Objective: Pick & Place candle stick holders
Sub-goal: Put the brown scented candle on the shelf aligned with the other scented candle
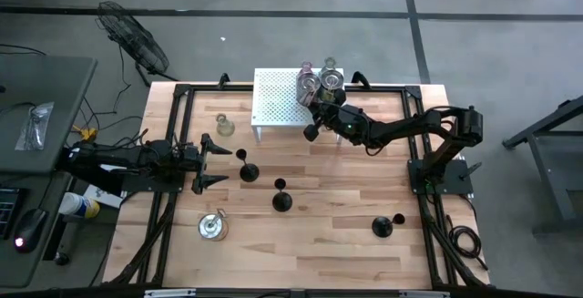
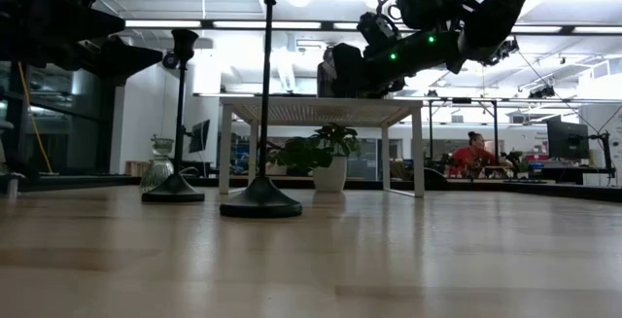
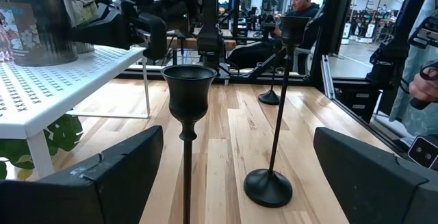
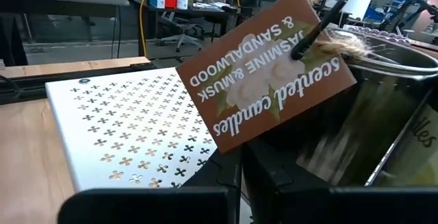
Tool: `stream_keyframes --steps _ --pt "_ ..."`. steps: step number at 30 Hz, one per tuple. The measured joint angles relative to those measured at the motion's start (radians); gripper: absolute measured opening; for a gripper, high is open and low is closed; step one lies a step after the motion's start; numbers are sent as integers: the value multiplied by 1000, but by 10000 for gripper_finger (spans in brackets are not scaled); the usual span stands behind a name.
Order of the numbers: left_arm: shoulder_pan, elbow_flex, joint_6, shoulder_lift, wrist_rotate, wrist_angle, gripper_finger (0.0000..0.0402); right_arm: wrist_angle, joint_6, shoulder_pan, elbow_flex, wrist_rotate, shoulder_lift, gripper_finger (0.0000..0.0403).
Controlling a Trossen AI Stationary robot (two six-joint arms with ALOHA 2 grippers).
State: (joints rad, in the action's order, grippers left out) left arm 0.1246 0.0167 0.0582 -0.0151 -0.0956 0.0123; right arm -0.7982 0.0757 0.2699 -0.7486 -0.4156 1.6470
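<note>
Right tool (image 1: 316,107): at about 1 o'clock on the bench (image 1: 319,234), reaching over the near-right corner of the white rack (image 1: 276,107). The right wrist view shows a silvery tin (image 4: 383,114) with a brown "scented candles" tag (image 4: 267,87) pressed close against the fingers, which are shut and at most pinch something thin such as the tag.
Right arm pose: stretched low and nearly flat from its base at 3 o'clock, elbow bent, wrist level with the rack top.
Rack load: a small cluster of glass and silvery holders (image 1: 319,77) stands at the rack's far-right corner, just beside the tool; this looks like the drop-off spot.
Left tool (image 1: 211,164): at 9 o'clock, fingers spread wide and holding nothing, pointed toward the centre.
Left arm pose: lying low along the bench edge, apparently waiting or lining up on the nearest black holder (image 1: 247,169), which stands upright just beyond its fingertips.
Other black holders: one at centre (image 1: 281,198); one near 4 o'clock (image 1: 382,226).
Loose pieces: a clear glass holder (image 1: 224,126) at 11 o'clock, left of the rack; a silvery holder (image 1: 213,228) at 7 o'clock.
Judgement: most holders are not yet on the rack.
</note>
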Motion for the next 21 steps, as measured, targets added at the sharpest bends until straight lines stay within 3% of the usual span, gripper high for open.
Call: stream_keyframes --steps 21 --pt "0 0 0 0 0 0 372 -8 7 14 0 10 0 4"
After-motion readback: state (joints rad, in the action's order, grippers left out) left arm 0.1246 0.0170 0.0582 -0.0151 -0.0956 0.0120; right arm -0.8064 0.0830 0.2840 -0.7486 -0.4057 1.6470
